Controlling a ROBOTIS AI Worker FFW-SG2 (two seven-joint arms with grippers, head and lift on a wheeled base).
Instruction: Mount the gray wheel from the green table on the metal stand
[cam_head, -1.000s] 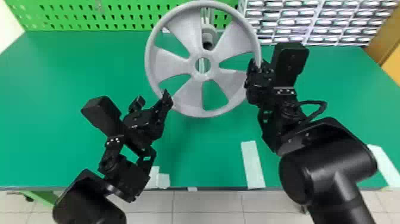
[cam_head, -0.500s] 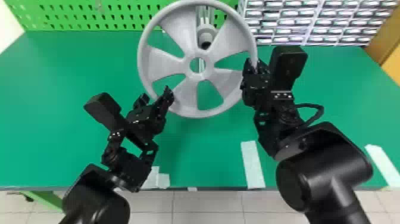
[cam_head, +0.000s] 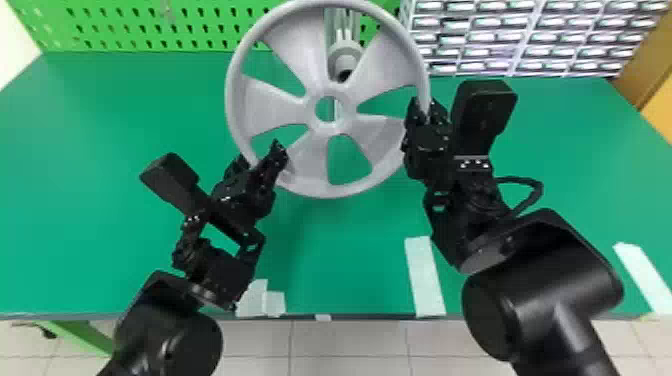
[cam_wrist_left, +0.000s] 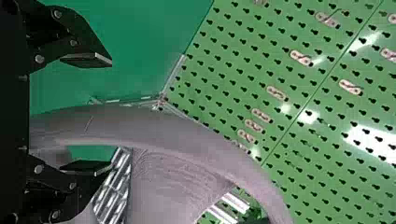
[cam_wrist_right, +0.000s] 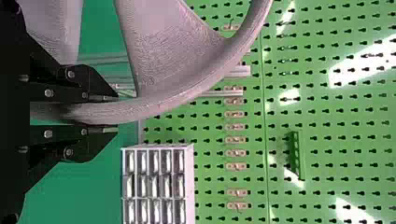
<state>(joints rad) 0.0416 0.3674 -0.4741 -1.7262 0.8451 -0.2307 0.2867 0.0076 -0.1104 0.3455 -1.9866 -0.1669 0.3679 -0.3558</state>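
Right gripper (cam_wrist_right: 116, 114): black jaws closed on the rim of the gray five-spoke wheel (cam_head: 310, 160). Left gripper (cam_wrist_left: 111, 114): jaws wide open, rim between them, not clamped. Wheel's held up over the green desk (cam_head: 100, 125), toward the far edge, in front of the gray metal stand (cam_head: 345, 56). Step looks like alignment; next needs wheel bore centred on stand's shaft, then pushed on.
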